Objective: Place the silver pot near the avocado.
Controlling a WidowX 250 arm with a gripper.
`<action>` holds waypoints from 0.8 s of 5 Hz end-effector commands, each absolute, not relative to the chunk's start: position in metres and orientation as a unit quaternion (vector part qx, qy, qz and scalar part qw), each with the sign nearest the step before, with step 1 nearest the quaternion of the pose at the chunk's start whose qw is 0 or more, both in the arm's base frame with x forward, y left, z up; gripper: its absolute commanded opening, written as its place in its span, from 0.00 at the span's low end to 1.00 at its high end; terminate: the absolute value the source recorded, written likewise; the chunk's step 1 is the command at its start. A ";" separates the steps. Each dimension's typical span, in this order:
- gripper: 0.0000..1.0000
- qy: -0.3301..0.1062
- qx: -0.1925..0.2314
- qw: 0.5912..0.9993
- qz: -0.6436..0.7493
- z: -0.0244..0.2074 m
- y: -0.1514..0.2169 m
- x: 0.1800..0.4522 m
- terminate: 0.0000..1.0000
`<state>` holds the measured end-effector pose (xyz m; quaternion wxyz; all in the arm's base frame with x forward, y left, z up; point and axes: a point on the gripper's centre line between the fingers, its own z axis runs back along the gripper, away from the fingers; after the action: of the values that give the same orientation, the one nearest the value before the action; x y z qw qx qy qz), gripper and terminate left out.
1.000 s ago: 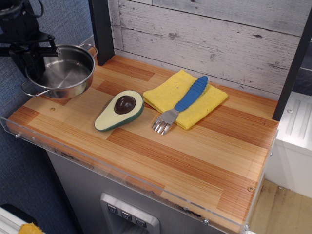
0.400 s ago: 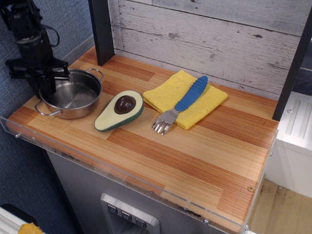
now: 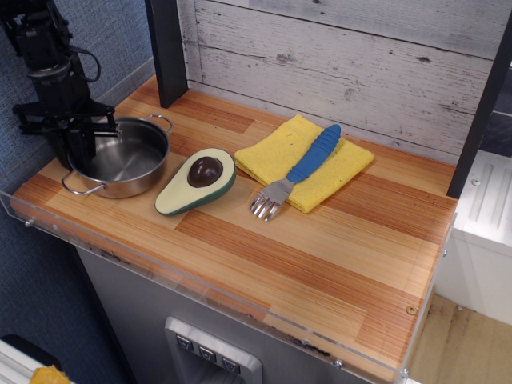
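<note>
The silver pot (image 3: 132, 160) stands on the wooden table at the left, its right side close to the avocado (image 3: 196, 182) with a small gap between them. The avocado lies flat, pit up, narrow end toward the front left. My gripper (image 3: 78, 152) points down over the pot's left rim, and its fingers appear closed on that rim, one inside the pot and one outside. One wire handle shows at the pot's front left and one at its back right.
A blue-handled fork (image 3: 300, 170) lies on a yellow cloth (image 3: 340, 164) right of the avocado. A black post (image 3: 166, 48) stands behind the pot. A clear plastic lip (image 3: 160, 260) runs along the table's front edge. A plank wall closes the back.
The pot has come down from the air at the back left onto the table and shifted right toward the avocado. My gripper has lowered with it and stayed on the rim.
</note>
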<state>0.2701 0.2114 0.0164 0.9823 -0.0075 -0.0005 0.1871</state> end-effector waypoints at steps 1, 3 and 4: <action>1.00 -0.047 0.015 0.980 0.192 0.058 0.209 0.258 0.00; 1.00 -0.100 0.049 0.971 0.212 0.118 0.176 0.240 0.00; 1.00 -0.124 0.043 0.969 0.211 0.146 0.133 0.242 0.00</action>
<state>0.2509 0.1314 0.1365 0.9718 0.0330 -0.1037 0.2090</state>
